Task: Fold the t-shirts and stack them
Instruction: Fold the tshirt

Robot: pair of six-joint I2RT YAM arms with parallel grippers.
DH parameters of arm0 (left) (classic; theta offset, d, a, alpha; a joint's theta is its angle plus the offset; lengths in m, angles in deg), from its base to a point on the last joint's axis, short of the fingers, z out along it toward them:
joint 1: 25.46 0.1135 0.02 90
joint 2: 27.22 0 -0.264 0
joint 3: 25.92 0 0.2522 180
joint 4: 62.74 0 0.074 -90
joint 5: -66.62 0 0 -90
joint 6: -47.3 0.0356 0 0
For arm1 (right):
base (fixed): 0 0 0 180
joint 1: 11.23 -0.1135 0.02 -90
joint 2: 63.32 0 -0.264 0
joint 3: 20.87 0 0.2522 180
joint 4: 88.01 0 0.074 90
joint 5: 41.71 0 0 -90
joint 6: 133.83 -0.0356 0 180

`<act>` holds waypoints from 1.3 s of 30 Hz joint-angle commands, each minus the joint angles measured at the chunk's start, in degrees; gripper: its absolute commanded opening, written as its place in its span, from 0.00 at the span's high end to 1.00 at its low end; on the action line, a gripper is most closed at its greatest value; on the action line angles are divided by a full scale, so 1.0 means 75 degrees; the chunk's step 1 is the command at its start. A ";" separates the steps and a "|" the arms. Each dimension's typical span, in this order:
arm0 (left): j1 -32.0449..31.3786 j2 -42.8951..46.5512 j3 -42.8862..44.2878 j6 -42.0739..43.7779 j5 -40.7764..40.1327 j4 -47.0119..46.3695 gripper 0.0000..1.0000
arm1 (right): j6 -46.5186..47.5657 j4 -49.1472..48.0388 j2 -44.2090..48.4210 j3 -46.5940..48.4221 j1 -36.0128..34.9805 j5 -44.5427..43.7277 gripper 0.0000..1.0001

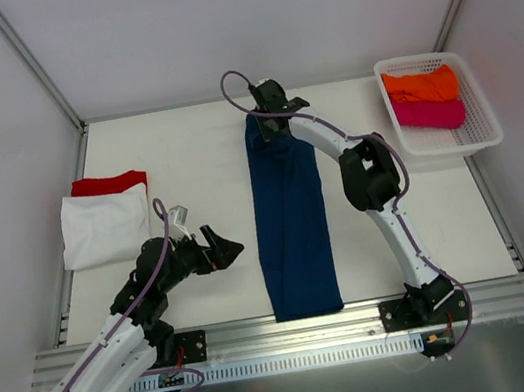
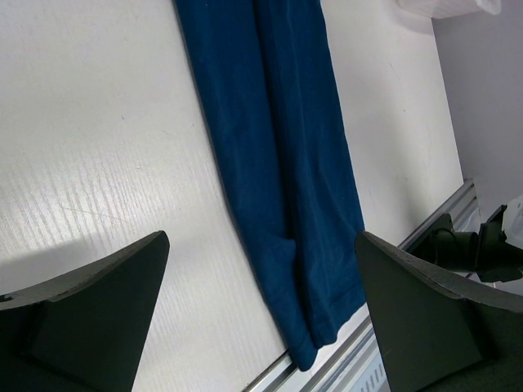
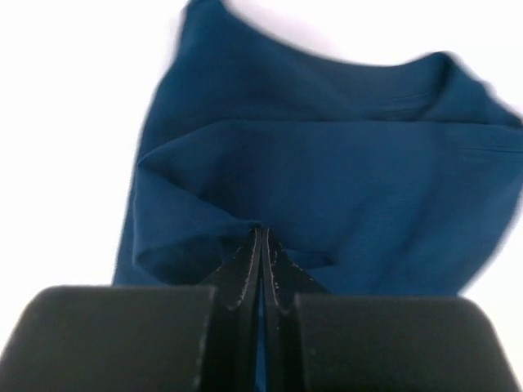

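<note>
Navy cloth lies in the middle of the tabletop (image 1: 183,149): the navy t-shirt (image 1: 293,226), already folded lengthwise into a narrow strip. Its long axis runs from the near edge straight toward the far side, collar (image 3: 409,94) end far and hem end near. The right tool (image 1: 268,126) is at the far end, its jaws pinched tight on a fold of the cloth just short of the collar. The left tool (image 1: 226,253) hovers just left of the strip's near half, jaws wide and holding nothing. The step in hand looks like the crosswise fold. Next, the far end probably has to be lifted and carried toward the hem without letting the side folds spill open. A white tee (image 1: 103,227) on a red tee (image 1: 110,183) sits folded at the left. An orange tee (image 1: 420,85) and a magenta tee (image 1: 428,113) lie in the basket (image 1: 486,131).
</note>
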 commanded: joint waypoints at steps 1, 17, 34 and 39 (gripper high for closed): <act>0.0115 0.0113 -0.0094 -0.0091 0.0154 -0.0258 0.01 | -0.0219 -0.0158 0.0833 -0.0012 0.0164 -0.0509 1.00; 0.0103 -0.0132 -0.0481 -0.0419 0.0353 -0.0773 0.01 | -0.0185 0.0099 0.0388 0.0281 0.0598 -0.1024 0.98; 0.0104 -0.2112 0.0501 -0.0068 0.0611 -0.1535 0.01 | -0.0008 0.0287 0.1124 -0.0360 0.0774 -0.2256 0.36; 0.0092 -0.3470 0.2071 0.0435 0.0237 -0.1547 0.01 | -0.0160 0.0286 0.3392 -0.1486 0.0610 -0.1110 0.37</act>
